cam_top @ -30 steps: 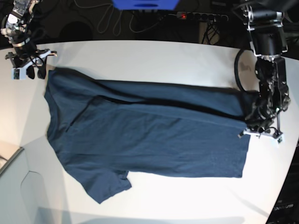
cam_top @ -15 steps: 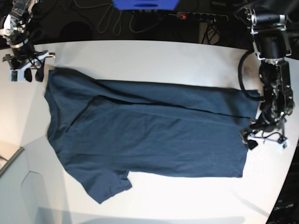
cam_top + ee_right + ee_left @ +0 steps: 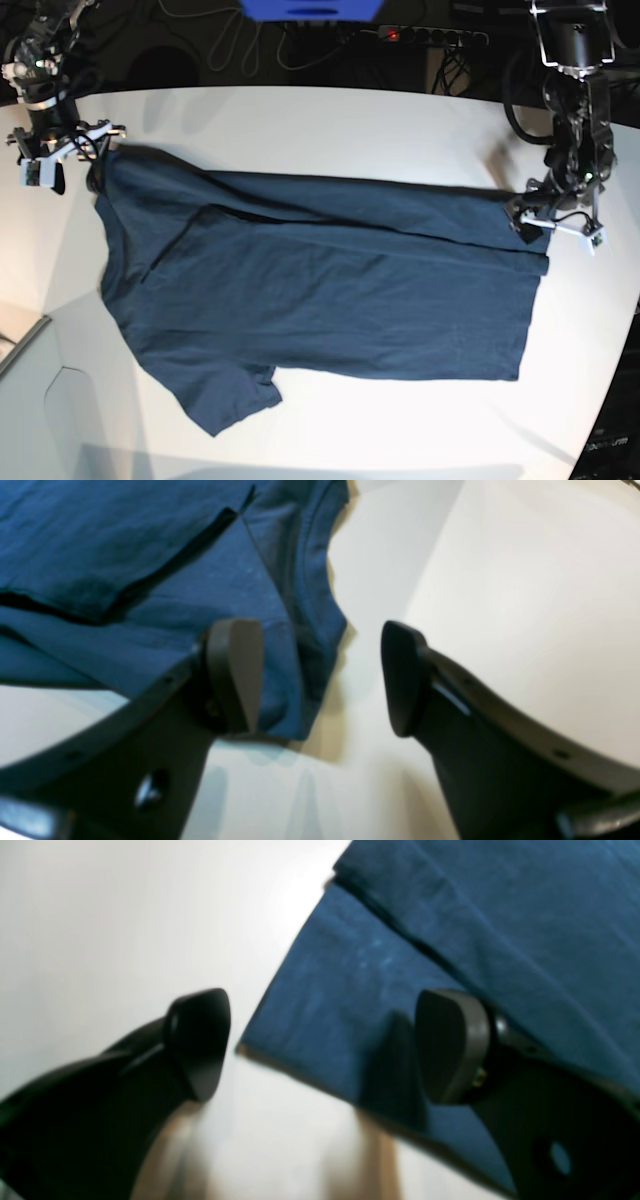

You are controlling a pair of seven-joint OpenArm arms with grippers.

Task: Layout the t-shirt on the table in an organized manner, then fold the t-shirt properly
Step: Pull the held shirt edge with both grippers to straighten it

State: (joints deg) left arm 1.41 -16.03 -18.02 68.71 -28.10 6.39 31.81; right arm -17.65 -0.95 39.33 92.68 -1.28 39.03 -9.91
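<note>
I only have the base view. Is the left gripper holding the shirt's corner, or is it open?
Observer: Open. In the left wrist view the left gripper has its jaws wide apart with nothing between them, and the t-shirt corner lies flat below.
Operator: And the right one?
Observer: The right gripper is open too and empty. One finger is over the cloth, the other over bare table.
Operator: What's under it?
Observer: A curved, stitched edge, apparently the collar, lying flat.
</note>
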